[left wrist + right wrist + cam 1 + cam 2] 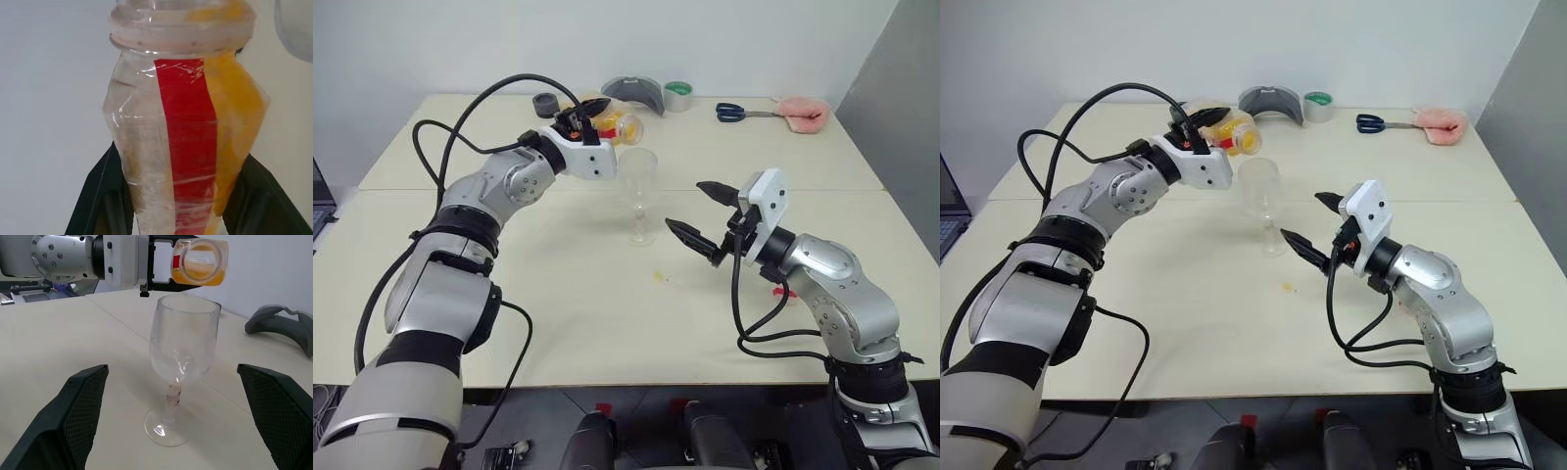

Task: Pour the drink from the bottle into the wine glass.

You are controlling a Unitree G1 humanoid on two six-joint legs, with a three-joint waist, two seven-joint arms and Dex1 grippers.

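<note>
While left gripper (590,116) clamps tipped bottle (199,262) holding drink (200,275), wine glass (182,340) empty, right gripper (702,219) wide

bottle (612,125): 1 | wine glass (639,192): 1 | scissors (741,113): 1 | tape roll (678,95): 1

1. Lying along the table's (460,323) far edge: a grey curved piece (634,92), just beside it a tape roll (678,95).
2. Resting farther toward the far right corner: blue-handled scissors (736,113), blades reaching a pink cloth (803,112).
3. Sitting near the far edge: a dark round cap-like object (548,104).
</note>
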